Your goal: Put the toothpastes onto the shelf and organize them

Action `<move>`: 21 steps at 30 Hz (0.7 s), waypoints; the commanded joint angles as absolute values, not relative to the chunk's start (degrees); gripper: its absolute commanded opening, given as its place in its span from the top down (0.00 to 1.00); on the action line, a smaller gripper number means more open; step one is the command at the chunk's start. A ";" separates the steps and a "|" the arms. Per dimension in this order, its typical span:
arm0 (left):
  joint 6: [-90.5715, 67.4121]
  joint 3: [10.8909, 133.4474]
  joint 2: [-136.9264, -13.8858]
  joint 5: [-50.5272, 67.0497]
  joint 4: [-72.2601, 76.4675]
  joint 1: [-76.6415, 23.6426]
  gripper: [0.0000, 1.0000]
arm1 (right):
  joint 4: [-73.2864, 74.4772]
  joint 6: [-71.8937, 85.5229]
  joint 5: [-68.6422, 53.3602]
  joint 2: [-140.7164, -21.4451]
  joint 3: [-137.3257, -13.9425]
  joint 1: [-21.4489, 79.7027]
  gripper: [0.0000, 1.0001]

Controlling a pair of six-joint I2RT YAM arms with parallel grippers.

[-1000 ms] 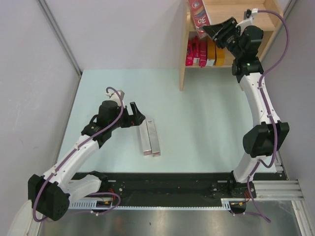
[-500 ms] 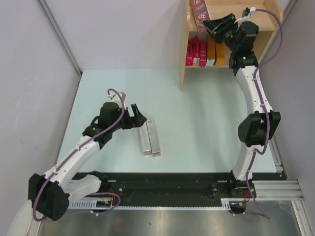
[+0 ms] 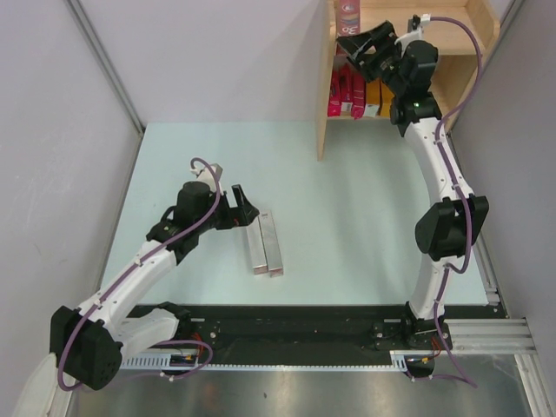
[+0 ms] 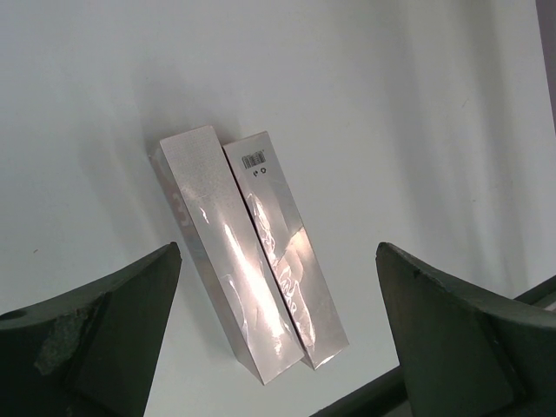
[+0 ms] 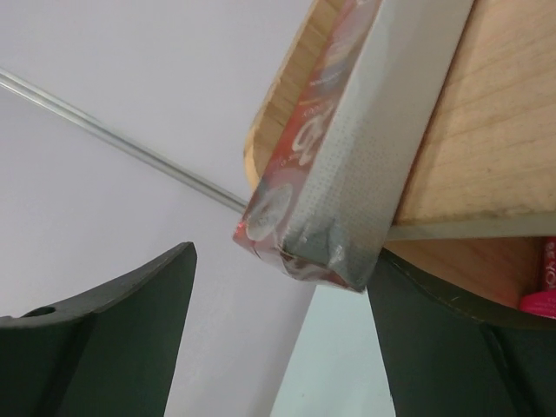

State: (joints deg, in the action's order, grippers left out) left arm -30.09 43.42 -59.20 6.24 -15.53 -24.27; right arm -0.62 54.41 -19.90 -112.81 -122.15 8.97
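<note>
My right gripper (image 3: 356,50) has its fingers spread apart on both sides of the dark red slim cardboard carton (image 5: 339,148). The carton lies on the upper board of the light natural-wood shelf (image 3: 323,104), close by the left side panel, with its near end hanging over the front edge. I judge that if I pull back crooked, a finger can catch this end and tip the carton off. My left gripper (image 3: 243,208) hovers wide open and empty over the two silver-grey cartons (image 4: 252,261), which lie side by side on the pale table (image 3: 365,217). One second ago the right fingers clamped the red carton, tilted, in front of the shelf; the left arm has not moved.
</note>
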 commanded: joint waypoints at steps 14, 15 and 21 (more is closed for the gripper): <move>-30.23 42.54 -57.48 6.68 -14.24 -24.70 0.00 | -12.57 52.91 -19.16 -93.61 -95.99 6.33 0.02; -30.23 42.63 -57.65 6.77 -14.24 -24.70 0.00 | -12.66 52.82 -19.07 -92.82 -95.28 6.42 0.02; -29.97 43.07 -58.88 6.94 -14.33 -24.70 0.00 | -9.86 49.05 -18.54 -88.07 -93.17 7.38 0.01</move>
State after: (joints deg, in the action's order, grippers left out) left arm -30.02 42.83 -58.72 6.28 -15.55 -24.34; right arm -8.05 52.53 -19.05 -92.97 -93.23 6.52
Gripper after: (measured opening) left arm 0.996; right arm 0.990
